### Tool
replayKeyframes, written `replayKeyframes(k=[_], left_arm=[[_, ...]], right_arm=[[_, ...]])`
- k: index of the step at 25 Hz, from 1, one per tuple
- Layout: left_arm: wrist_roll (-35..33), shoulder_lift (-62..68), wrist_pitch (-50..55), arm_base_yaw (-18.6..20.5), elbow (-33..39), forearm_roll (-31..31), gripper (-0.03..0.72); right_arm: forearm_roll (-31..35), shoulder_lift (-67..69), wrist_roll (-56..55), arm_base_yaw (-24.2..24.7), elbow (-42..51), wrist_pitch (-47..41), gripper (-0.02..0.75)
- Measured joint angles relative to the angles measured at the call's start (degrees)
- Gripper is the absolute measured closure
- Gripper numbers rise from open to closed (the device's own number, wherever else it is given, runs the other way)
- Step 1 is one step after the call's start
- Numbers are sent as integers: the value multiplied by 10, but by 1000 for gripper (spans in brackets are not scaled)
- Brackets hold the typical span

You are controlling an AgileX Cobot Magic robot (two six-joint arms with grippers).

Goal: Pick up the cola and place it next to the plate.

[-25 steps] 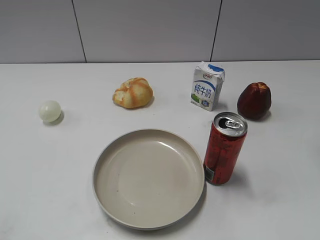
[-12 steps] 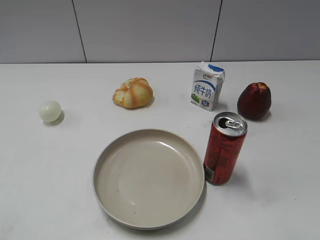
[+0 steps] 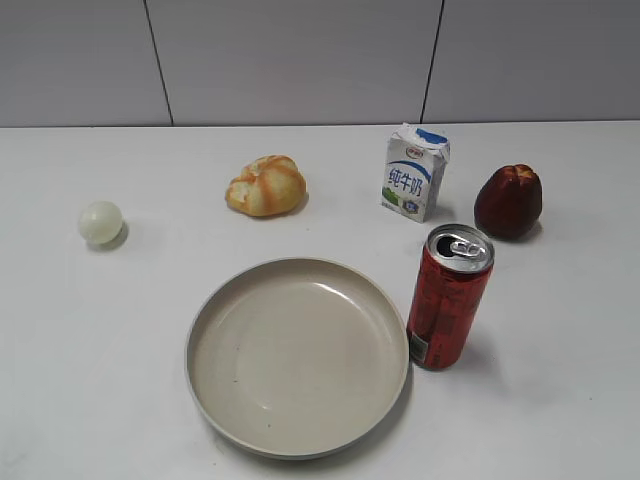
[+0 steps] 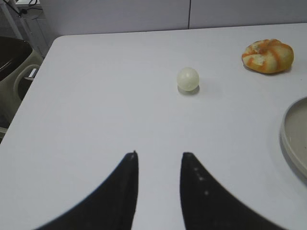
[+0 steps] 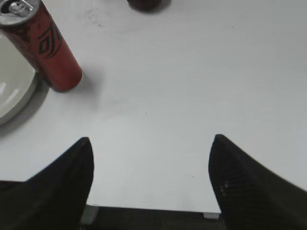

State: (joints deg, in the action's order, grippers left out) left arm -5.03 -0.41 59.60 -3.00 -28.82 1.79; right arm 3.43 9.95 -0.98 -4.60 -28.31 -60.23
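The cola (image 3: 450,297) is a tall red can with a silver top. It stands upright just right of the plate (image 3: 215,385), a wide beige dish at the front middle. The can also shows at the top left of the right wrist view (image 5: 45,48), beside the plate's rim (image 5: 19,103). My right gripper (image 5: 151,139) is open and empty over the table's front edge, well apart from the can. My left gripper (image 4: 158,154) is open and empty over bare table at the left; the plate's rim (image 4: 290,139) shows at that view's right edge. Neither gripper shows in the exterior view.
A white-and-blue milk carton (image 3: 415,172) and a dark red fruit (image 3: 508,201) stand behind the can. A bread roll (image 3: 266,186) lies behind the plate, and a pale ball (image 3: 100,222) lies at the left. A wall runs along the table's back.
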Motion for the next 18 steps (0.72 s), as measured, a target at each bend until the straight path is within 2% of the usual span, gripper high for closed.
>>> replayKeyframes(k=[8, 18], left_arm=[[0, 0, 0, 0, 0, 0, 452], [0, 0, 1, 0, 0, 0, 452]], right_arm=[[1, -98, 1, 0, 1, 0, 144], [1, -103, 1, 0, 1, 1, 144]])
